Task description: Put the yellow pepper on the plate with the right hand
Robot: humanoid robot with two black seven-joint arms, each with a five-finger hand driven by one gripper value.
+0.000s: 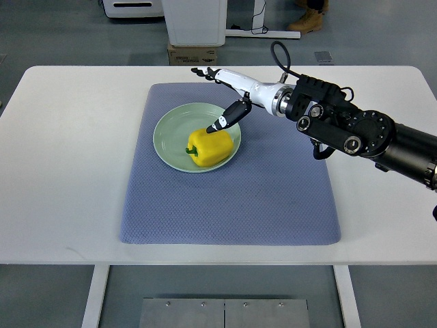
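A yellow pepper (pixel 210 147) with a green stem lies on its side on the pale green plate (pixel 171 130), in the plate's right half. My right hand (pixel 220 96) reaches in from the right and hovers over the plate's upper right rim. Its fingers are spread and hold nothing. The thumb tip (pixel 217 126) points down at the pepper's top edge, touching or almost touching it. The other fingers (pixel 203 72) stretch away to the upper left. The left arm does not show.
The plate sits on a blue-grey mat (pixel 273 198) on a white table (pixel 68 171). A cardboard box (pixel 192 53) and a white cabinet stand on the floor behind the table. A person's boot (pixel 305 22) shows at the top.
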